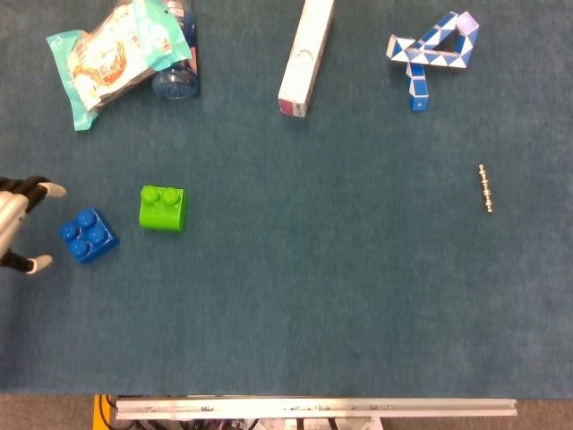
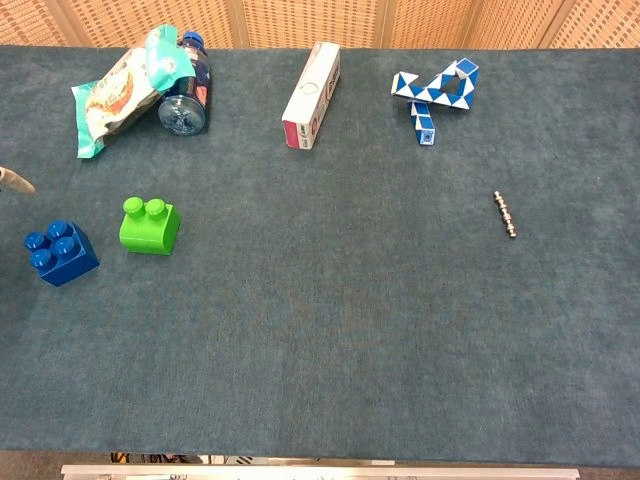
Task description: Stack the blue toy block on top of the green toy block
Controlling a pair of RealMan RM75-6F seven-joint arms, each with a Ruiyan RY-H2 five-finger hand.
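My left hand (image 1: 20, 224) at the table's (image 1: 313, 287) left edge, fingers spread and holding nothing, just beside the blue toy block (image 1: 88, 235), green toy block (image 1: 163, 208) near, my right hand unseen.

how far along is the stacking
Nothing is stacked yet: the blue block sits on the table, left of the green block and apart from it. In hand: the left hand is at the frame's left edge, fingers spread beside the blue block, not holding it. Left: grasp, lift, set on the green block.
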